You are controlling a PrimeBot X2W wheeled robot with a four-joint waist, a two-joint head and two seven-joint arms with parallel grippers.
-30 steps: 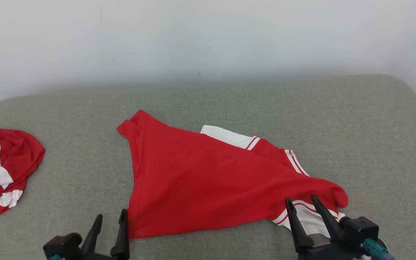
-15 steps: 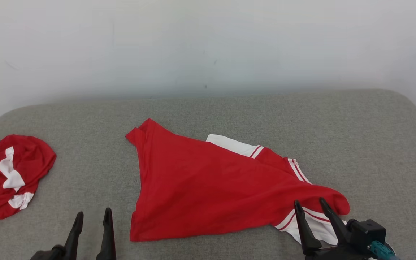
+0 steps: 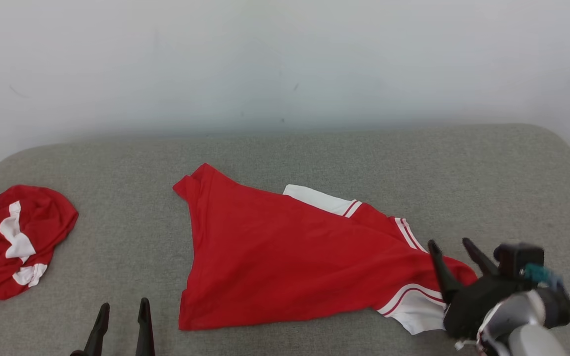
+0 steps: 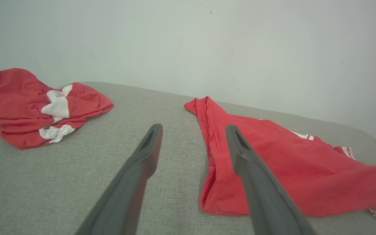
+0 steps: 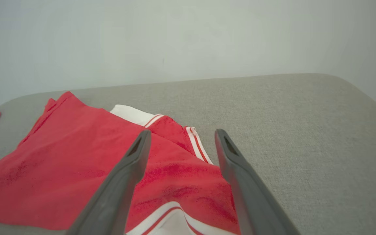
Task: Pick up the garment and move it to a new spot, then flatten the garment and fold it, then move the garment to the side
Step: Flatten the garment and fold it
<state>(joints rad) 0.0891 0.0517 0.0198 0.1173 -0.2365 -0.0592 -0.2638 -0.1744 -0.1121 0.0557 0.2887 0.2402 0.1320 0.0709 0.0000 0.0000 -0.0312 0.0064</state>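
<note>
Right arm since a moment ago: my right gripper (image 3: pixel 449 243) has swung up and out to the right and now sits over the sleeve end of the garment, with its fingers tilted toward the wall (image 3: pixel 285 59).
Left arm since a moment ago: my left gripper (image 3: pixel 123 304) has sunk slightly toward the bottom edge of the head view and is clear of the cloth.
Right hand state: the fingers are spread wide with nothing between them. In the wrist view they straddle the red fold above the white striped sleeve (image 5: pixel 171 228), and I cannot tell whether they touch it.
Left hand state: the fingers are spread wide and empty, over bare padding just beside the near hem corner (image 4: pixel 207 205).
Garment: the red garment (image 3: pixel 285 257) lies in the middle of the grey padded surface (image 3: pixel 314 148), doubled into a rough triangle. One point reaches far left and the white trim is at the near right.
Other cloth: a second red-and-white garment (image 3: pixel 18 237) lies crumpled at the far left, well apart.
Handling: I judge it to be a light, limp knit. It will probably sag, cling to the padding when dragged, and let its layers slide over each other.
Where to hold: I would pinch the near hem corner with my left and the sleeve end with my right, low at the edge.
Stage: the garment looks not yet flat, so spreading comes first.
</note>
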